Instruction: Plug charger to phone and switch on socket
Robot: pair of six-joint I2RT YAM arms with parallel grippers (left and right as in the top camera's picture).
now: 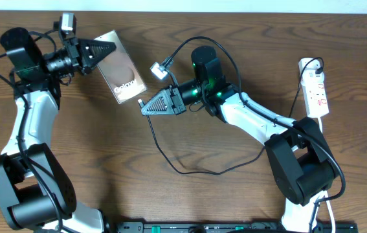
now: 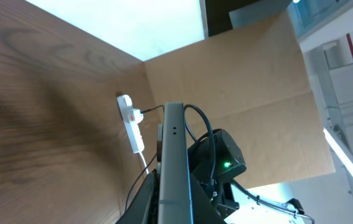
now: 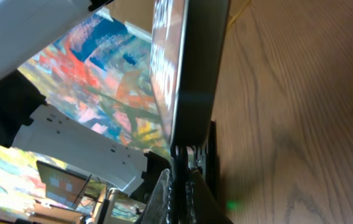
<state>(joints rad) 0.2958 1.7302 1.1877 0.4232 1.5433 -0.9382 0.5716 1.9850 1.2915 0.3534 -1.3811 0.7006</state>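
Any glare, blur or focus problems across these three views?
Overhead: sharp, even light, only soft shadows. Left wrist: phone edge is close and soft, the top of the picture is blown out white, socket readable. Right wrist: phone fills the middle, blurred, with coloured reflections on it; table grain clearer.
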